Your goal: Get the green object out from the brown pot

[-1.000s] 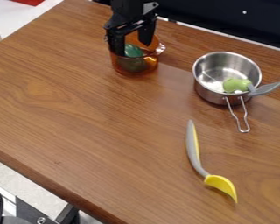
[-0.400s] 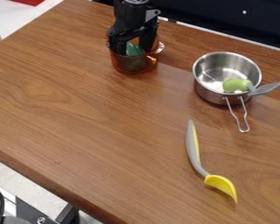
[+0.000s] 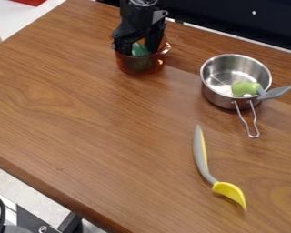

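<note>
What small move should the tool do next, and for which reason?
Probably close the tool gently before lifting: it reaches down into the brown pot, right at the green object, which sits inside, and a secure hold cannot be confirmed from this view.

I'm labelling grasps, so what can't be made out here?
Camera view:
- Green object's lower part: obscured by the brown pot's tinted wall.
- Whether the tool grips it: contact obscured by tool and wall.
- The arm's upper part: cut off by the top edge.
</note>
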Robot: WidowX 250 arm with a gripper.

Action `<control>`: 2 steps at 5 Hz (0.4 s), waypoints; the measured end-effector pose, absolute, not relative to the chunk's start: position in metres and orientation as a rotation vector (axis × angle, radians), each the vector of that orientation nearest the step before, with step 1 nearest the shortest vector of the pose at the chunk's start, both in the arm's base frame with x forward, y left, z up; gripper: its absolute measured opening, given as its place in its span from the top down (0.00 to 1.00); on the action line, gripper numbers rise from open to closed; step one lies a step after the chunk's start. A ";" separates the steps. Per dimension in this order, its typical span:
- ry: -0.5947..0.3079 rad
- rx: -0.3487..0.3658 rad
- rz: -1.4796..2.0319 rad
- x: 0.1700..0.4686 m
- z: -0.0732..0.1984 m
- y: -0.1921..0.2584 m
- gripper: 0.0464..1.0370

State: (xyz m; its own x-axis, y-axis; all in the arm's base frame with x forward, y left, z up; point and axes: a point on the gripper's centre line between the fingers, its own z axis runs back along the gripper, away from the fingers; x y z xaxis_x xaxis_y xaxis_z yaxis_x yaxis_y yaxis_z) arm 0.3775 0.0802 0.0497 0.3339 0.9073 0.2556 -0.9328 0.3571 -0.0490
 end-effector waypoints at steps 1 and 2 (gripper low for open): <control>-0.258 0.114 1.225 0.378 0.049 0.081 0.09; -0.257 0.120 1.229 0.377 0.047 0.082 0.19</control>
